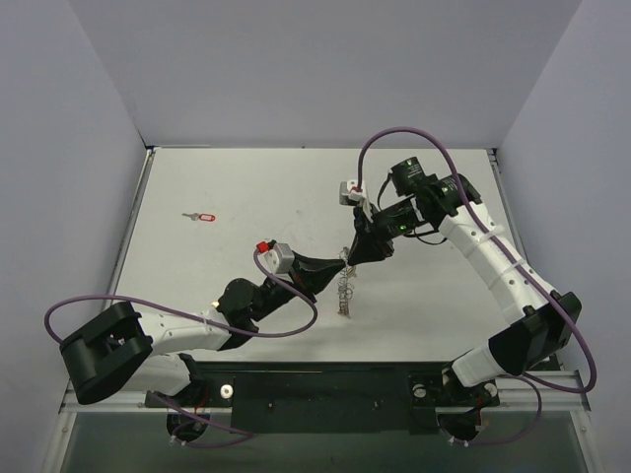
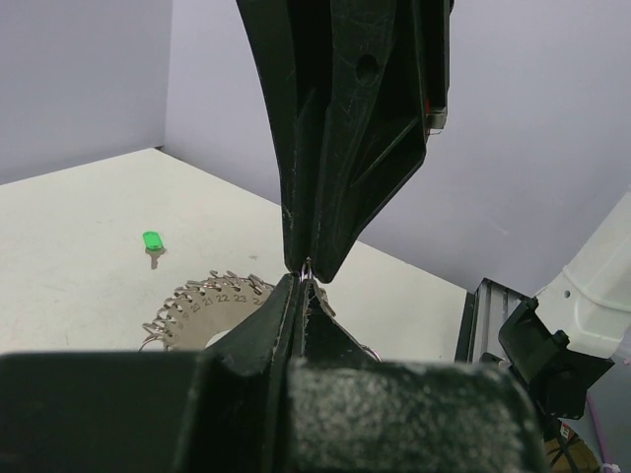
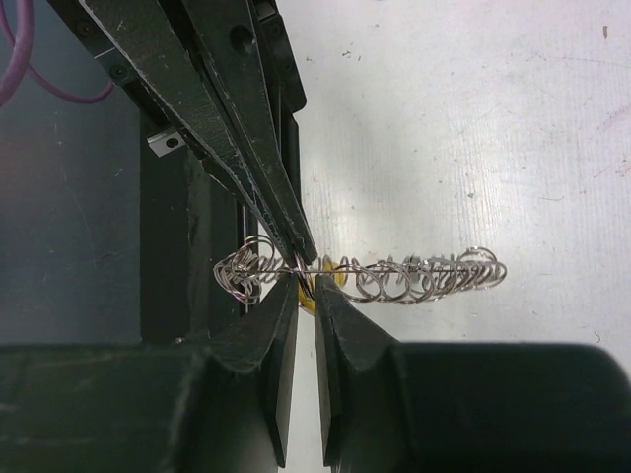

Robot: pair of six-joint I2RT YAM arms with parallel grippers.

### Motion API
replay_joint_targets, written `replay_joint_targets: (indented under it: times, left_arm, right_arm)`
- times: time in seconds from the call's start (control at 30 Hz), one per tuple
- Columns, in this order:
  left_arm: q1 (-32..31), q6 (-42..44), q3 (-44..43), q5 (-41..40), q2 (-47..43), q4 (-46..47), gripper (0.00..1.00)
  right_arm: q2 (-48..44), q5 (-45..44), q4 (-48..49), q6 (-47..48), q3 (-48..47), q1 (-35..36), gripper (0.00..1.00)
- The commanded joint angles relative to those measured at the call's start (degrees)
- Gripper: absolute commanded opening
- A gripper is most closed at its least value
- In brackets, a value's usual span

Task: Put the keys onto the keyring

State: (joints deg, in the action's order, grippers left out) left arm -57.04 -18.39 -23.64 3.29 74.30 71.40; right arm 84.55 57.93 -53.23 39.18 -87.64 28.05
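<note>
Little of the job looked done. The keyring hung on edge in the air, well above the middle of the table, held up where the two arms met. The left gripper was closed tight on its wire rim. The right gripper came at the same spot from the other side. Its jaws were nearly together with only a thin slit between them, and the tips were right at the wire. I couldn't tell whether it actually gripped anything. A yellow scrap showed just beside those tips, perhaps a key head, but too small to be sure.

Two keys lay loose on the table, well apart from the ring: a red key off toward the far left, and a green key seen from the left wrist beyond the ring. Both, I judged, had yet to be threaded on.

There was no box, tray or dish anywhere. The ring was the only holder, and I could make out no key hanging on its loops.
</note>
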Motion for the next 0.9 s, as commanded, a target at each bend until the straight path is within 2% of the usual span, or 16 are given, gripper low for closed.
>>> replay_joint_targets:
  times: [0.0,0.17,0.27,0.63,0.87]
  left_arm:
    - [-0.3,0.1,-3.2,0.1,-1.6,21.8,0.00]
    - [-0.4,0.1,-3.0,-0.2,-1.8,21.8,0.00]
    - [-0.4,0.1,-3.1,-0.1,-1.8,21.8,0.00]
    - [-0.4,-1.2,-2.0,-1.1,-1.5,21.6,0.00]
    - [-0.2,-4.5,-1.3,2.1,-1.9,17.4,0.00]
  right_arm:
    - [0.8,3.4,-2.3,2.0,-0.6,-0.1,0.10]
    - [0.7,3.2,-3.4,3.4,-0.5,0.0,0.08]
    - [1.0,3.9,-4.3,5.0,-0.9,0.2,0.00]
    - [0.6,2.7,-10.1,10.7,-3.2,1.0,0.00]
    - [0.3,-2.6,-8.0,6.0,-4.0,0.9,0.00]
